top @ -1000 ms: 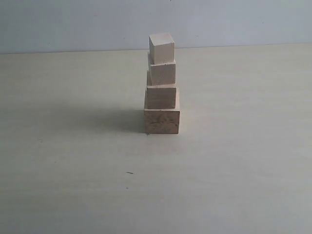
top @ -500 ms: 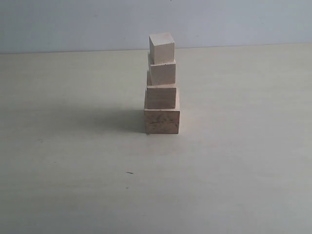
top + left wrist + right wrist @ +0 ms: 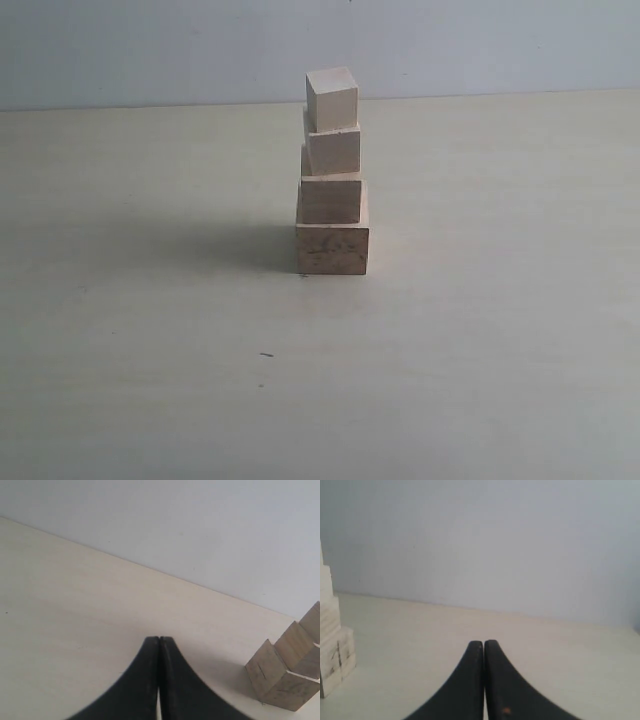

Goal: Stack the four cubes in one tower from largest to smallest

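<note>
The tower (image 3: 332, 175) stands in the middle of the table in the exterior view, four pale wooden cubes stepped upward. The largest cube (image 3: 332, 249) with dark grain smudges is lowest, then two middle cubes (image 3: 331, 198) (image 3: 333, 150), and the smallest cube (image 3: 332, 97) on top. No arm shows in the exterior view. The left gripper (image 3: 159, 639) is shut and empty, away from the tower (image 3: 287, 672), which is cut off at that frame's edge. The right gripper (image 3: 484, 642) is shut and empty too, with the tower (image 3: 332, 645) at that frame's edge.
A pale table (image 3: 150, 350) runs back to a light grey wall (image 3: 150, 50). The tower throws a soft shadow (image 3: 200, 245) to its left. A small dark speck (image 3: 266, 354) lies on the table in front.
</note>
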Tool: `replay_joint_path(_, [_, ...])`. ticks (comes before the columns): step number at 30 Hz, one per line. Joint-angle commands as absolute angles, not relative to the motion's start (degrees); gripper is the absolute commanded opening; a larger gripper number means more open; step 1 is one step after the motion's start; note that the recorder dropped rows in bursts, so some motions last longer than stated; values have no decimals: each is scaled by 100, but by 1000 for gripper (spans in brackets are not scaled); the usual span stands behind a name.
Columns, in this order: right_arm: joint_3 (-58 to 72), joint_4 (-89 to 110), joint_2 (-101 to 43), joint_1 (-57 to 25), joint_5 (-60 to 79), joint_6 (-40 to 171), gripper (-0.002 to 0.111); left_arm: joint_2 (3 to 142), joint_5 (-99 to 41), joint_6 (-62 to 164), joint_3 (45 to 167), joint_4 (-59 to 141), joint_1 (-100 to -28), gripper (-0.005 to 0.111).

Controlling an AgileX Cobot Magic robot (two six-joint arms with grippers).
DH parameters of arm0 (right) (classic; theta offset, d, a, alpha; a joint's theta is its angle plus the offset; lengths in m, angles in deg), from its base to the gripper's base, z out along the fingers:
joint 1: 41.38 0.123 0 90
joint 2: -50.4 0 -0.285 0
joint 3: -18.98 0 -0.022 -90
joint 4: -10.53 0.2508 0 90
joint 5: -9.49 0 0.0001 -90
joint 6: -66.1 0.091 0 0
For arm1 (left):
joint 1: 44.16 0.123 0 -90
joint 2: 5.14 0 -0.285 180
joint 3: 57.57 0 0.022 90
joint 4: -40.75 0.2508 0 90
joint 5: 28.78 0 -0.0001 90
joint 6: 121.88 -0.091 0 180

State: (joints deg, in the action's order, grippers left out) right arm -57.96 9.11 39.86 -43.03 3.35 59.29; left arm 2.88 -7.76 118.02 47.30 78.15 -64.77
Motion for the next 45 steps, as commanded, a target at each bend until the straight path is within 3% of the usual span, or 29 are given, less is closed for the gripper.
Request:
replay_joint_path(1, [-5824, 600, 4261, -4334, -800, 6536, 0, 265, -808, 11808, 4712, 7844, -6472, 0])
replay_joint_path(13, [-5824, 600, 4261, -4334, -800, 6536, 0, 265, -579, 11832, 4664, 7776, -6472, 0])
replay_joint_path(16, [-5824, 600, 4261, -4334, -800, 6536, 0, 265, -708, 10832, 4725, 6642, -6362, 0])
replay_joint_path(19, [-5824, 600, 4261, -4334, -800, 6536, 0, 265, -723, 7865, 4696, 5415, -5724, 0])
replay_joint_path(20, [-5824, 600, 4261, -4334, -800, 6536, 0, 265, -723, 6815, 4525, 4920, -5092, 0])
replay_joint_path(24, [-5824, 608, 4261, -4334, -789, 6536, 0, 265, -836, 6330, 4521, 4343, -4366, 0])
replay_joint_path(45, [-5824, 608, 4261, -4334, -789, 6536, 0, 265, -848, 6476, 4521, 4324, -4357, 0])
